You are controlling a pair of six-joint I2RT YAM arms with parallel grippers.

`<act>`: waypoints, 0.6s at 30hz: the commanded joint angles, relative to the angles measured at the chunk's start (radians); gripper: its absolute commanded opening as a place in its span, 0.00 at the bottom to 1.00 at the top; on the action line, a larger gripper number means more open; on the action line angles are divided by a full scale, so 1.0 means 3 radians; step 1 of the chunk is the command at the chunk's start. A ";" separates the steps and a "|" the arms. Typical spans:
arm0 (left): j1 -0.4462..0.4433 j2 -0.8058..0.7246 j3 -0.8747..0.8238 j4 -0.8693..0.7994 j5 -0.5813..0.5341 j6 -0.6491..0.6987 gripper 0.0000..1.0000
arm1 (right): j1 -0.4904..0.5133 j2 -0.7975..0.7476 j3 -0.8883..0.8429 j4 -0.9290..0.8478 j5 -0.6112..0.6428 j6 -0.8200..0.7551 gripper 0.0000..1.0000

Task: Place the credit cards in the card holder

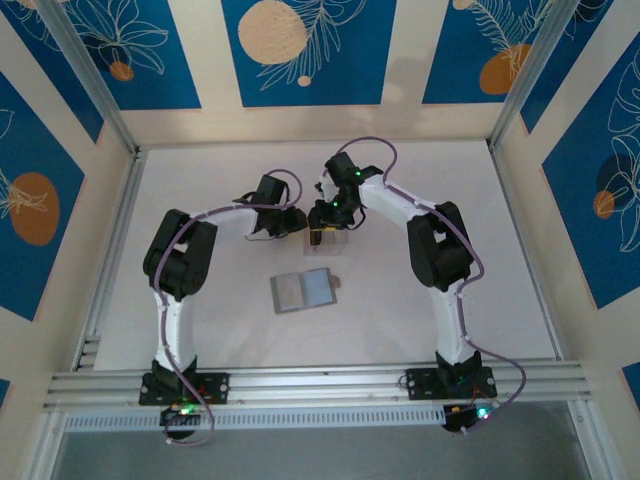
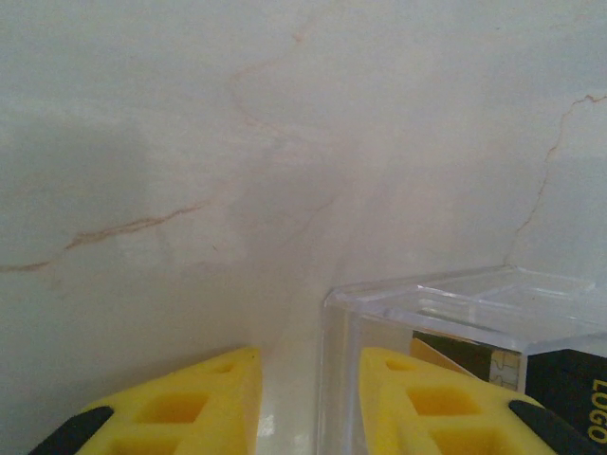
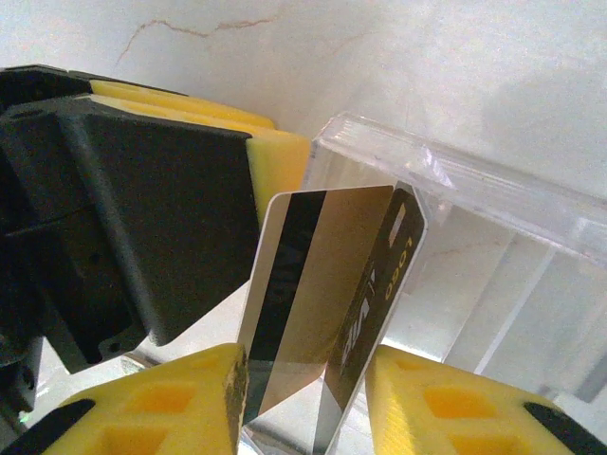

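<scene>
Straddling an end wall of the clear case (image 2: pixel 455 299), my left end effector (image 2: pixel 310 370) has its yellow fingers apart, and I cannot tell whether either one presses the plastic. Nearer the arm bases, the card holder (image 1: pixel 303 290) lies opened flat on the pale worktop (image 1: pixel 480 250), apart from the case, with neither arm on it. Further right, the credit cards (image 3: pixel 322 284) stand tilted on edge in the case, a tan one with a black stripe in front and a black one touching just behind it. My right end effector (image 3: pixel 303 370) brackets the pair low down, a finger at each side; whether it is clamped on them I cannot tell. I judge the cards light, thin, stiff and slick, likely to slide over each other or twist out of a loose pinch. The best hold, to my eye, is across the flat faces near one end, one card at a time, leaving the other end free to enter a pocket of the soft holder.
</scene>
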 commanded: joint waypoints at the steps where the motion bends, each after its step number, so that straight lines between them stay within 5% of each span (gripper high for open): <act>1: -0.0030 0.0036 0.0017 -0.0027 0.0012 -0.0002 0.32 | -0.0019 0.0039 -0.0057 -0.0169 -0.0119 0.0003 0.36; 18: -0.0030 0.0020 0.0004 -0.0037 0.0007 0.0019 0.32 | 0.0173 0.0180 0.0151 -0.0377 0.0504 -0.0002 0.18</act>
